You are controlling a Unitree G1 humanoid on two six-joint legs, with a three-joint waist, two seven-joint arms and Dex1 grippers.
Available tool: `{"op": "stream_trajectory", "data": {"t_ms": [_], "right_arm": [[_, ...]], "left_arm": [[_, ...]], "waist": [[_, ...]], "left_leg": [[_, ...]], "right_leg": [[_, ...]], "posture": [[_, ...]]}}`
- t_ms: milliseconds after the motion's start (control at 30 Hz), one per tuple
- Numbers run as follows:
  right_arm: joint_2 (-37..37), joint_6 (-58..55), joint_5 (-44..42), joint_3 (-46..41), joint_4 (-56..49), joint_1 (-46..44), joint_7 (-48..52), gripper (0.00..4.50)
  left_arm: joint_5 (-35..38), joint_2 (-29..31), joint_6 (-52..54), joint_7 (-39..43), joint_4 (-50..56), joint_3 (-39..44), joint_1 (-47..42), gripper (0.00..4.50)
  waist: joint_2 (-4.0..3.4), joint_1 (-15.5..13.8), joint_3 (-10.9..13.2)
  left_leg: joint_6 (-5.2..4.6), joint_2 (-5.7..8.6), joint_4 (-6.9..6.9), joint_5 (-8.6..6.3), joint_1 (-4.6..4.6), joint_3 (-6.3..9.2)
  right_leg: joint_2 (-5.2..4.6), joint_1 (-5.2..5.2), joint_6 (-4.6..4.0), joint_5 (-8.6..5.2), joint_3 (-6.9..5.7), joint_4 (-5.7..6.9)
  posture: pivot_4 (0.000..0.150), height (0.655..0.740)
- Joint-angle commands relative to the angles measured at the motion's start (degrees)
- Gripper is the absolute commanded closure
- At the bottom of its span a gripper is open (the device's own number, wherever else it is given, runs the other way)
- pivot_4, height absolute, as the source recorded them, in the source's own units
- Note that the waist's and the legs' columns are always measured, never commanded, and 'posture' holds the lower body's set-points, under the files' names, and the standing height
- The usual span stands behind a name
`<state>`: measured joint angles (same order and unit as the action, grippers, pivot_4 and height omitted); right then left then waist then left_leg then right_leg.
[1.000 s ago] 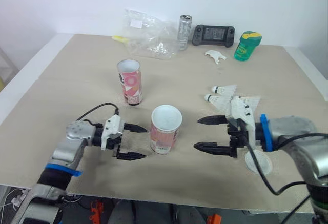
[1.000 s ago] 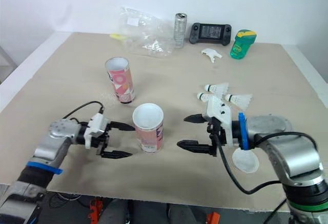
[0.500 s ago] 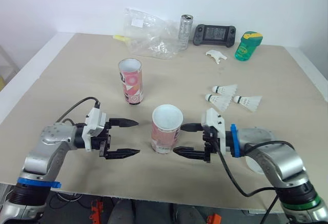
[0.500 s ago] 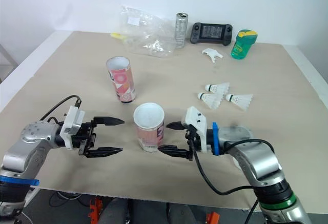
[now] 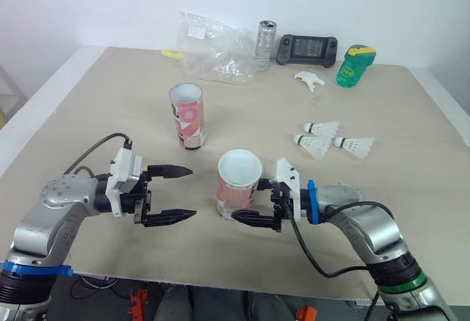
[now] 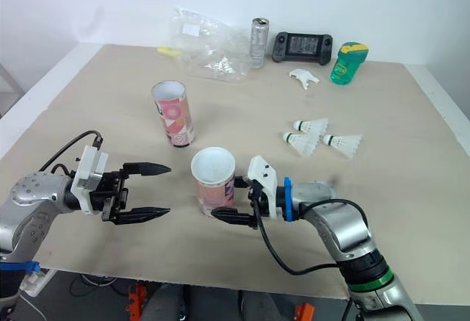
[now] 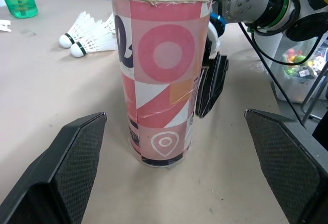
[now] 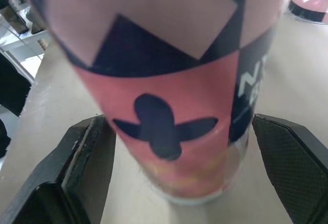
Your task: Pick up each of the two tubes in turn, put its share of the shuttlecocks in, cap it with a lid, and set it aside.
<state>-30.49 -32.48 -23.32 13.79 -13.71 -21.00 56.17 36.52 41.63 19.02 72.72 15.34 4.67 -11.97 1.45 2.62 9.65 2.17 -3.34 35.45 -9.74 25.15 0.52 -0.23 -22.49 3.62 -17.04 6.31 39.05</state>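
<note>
**Q:** Where is the tube you're after?

**Me:** The near tube [image 5: 237, 189] stands upright on the table [image 5: 110, 101], mouth open to the top, between my two claws. The far tube [image 5: 187, 115] stands well behind it, toward my left.

**Q:** And your claws?

**Me:** My right claw [image 6: 233, 200] is spread wide, with one finger on each side of the near tube's lower half. I can't tell whether either pad touches the wall. My left claw [image 5: 183, 192] is also spread and empty, near the tube on its other side and pointing at it.

**Q:** How do you expect the tube to handle?

**Me:** Light, I'd say. It looks like thin printed cardboard and I see nothing inside it. The wall is stiff enough to lift by, but a hard squeeze would probably dent it. The print looks smooth, so it may slide in a weak grip. It's also tall for its base, so a sideways nudge could tip it.

**Q:** So where do you take hold?

**Me:** Around the middle of the body, with both pads flat on the wall. The torn-looking rim is likely the softest part, so I'd avoid it. I'd close gently and evenly.

**Q:** And the shuttlecocks?

**Me:** Three shuttlecocks [image 5: 313, 143] lie on the table beyond my right arm, well apart from the tube.
</note>
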Motion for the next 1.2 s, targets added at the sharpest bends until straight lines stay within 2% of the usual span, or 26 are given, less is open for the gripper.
{"op": "stream_trajectory", "data": {"t_ms": [33,100,167,200,267,300,567,667,767,933,1067,1200], "right_arm": [[0.7,1.9,0.5,0.4,0.5,-1.2,0.6,0.03],[1.1,2.2,0.6,0.8,1.2,-1.4,1.0,0.03],[1.6,2.4,0.6,0.9,1.8,-1.4,1.2,0.52],[1.7,2.5,0.5,0.9,1.8,-1.4,1.2,0.61],[1.7,2.4,0.5,0.7,1.6,-1.3,1.1,1.46],[1.8,2.2,0.5,0.5,1.6,-1.3,0.8,1.73],[-1.1,-0.1,-2.7,-5.9,-1.3,-1.7,-0.3,1.73],[-3.7,-1.1,-4.7,-13.4,-1.4,-3.2,-2.5,1.73],[-7.4,-0.5,-6.0,-24.0,2.5,-4.1,-5.7,1.73],[-11.7,0.2,-6.6,-36.4,11.3,-5.8,-11.4,1.73],[-15.8,1.1,-3.4,-41.6,19.8,-7.0,-17.3,1.73],[-18.7,4.1,0.0,-42.5,28.5,-7.0,-20.3,1.73]], "left_arm": [[0.9,1.1,0.1,-0.2,1.8,1.4,-0.8,0.01],[1.0,1.2,0.4,-0.4,1.8,1.4,-1.0,0.01],[0.9,1.3,0.7,-0.5,1.9,1.1,-1.3,0.0],[0.8,1.2,0.7,-0.5,2.0,1.0,-1.5,0.0],[0.6,1.1,0.7,-0.6,2.0,0.7,-1.7,0.0],[0.6,1.0,0.8,-0.7,2.0,0.6,-1.8,0.0],[0.3,-1.6,1.1,-1.1,-0.7,-2.0,-6.9,0.0],[0.5,-4.4,1.6,-2.4,-2.7,-3.2,-10.9,0.0],[0.1,-7.3,1.5,-3.3,-4.9,-4.6,-14.3,0.0],[-0.3,-10.7,1.0,-3.8,-7.5,-5.5,-16.6,0.0],[-0.8,-12.8,0.6,-3.8,-8.5,-6.6,-17.4,0.0],[-1.4,-13.5,0.1,-3.3,-8.9,-7.2,-17.2,0.0]], "waist": [[0.0,0.0,0.0],[0.0,0.0,0.0],[0.0,0.0,0.0],[0.0,0.0,0.0],[0.0,0.0,0.0],[0.0,0.0,0.0],[0.01,-0.1,0.0],[-0.03,-0.1,0.1],[-0.07,-0.4,0.2],[-0.05,-0.7,0.2],[-0.08,-0.6,0.2],[-0.12,-0.4,0.2]], "left_leg": [[0.0,0.0,0.0,0.0,0.0,0.0],[0.0,0.0,-0.01,0.0,0.0,0.0],[0.0,0.0,0.0,0.0,0.0,0.0],[0.0,0.0,0.0,0.0,0.0,0.0],[0.0,0.0,0.0,0.0,0.0,0.0],[0.0,0.0,0.0,0.0,0.0,0.0],[0.02,0.04,0.05,0.01,0.01,0.0],[0.02,0.03,0.06,0.01,0.02,0.0],[0.05,0.04,0.09,0.04,0.02,0.01],[0.03,0.18,0.12,0.02,0.04,0.0],[0.03,0.2,0.08,0.02,0.04,-0.01],[0.03,0.22,0.08,0.02,0.02,-0.03]], "right_leg": [[0.0,0.0,0.0,0.0,0.0,0.0],[0.0,0.0,0.0,0.0,0.0,0.0],[0.0,0.0,-0.02,0.01,0.0,0.0],[0.0,0.0,-0.02,0.01,0.0,0.0],[0.01,0.01,-0.01,0.0,0.0,0.01],[0.01,0.01,-0.01,0.0,0.0,0.01],[-0.02,0.03,0.02,0.03,0.0,0.01],[-0.01,0.03,0.04,0.04,0.0,0.01],[0.0,0.05,0.08,0.09,0.02,0.01],[-0.1,0.12,-0.17,0.24,0.05,-0.02],[-0.1,0.09,-0.19,0.23,0.06,-0.01],[-0.11,0.09,-0.19,0.23,0.09,-0.01]], "posture": [[0.15,0.7394],[0.15,0.7394],[0.15,0.7394],[0.15,0.7394],[0.15,0.7394],[0.15,0.7394],[0.15,0.7394],[0.15,0.7394],[0.15,0.7394],[0.15,0.7394],[0.15,0.7394],[0.15,0.7394]]}}
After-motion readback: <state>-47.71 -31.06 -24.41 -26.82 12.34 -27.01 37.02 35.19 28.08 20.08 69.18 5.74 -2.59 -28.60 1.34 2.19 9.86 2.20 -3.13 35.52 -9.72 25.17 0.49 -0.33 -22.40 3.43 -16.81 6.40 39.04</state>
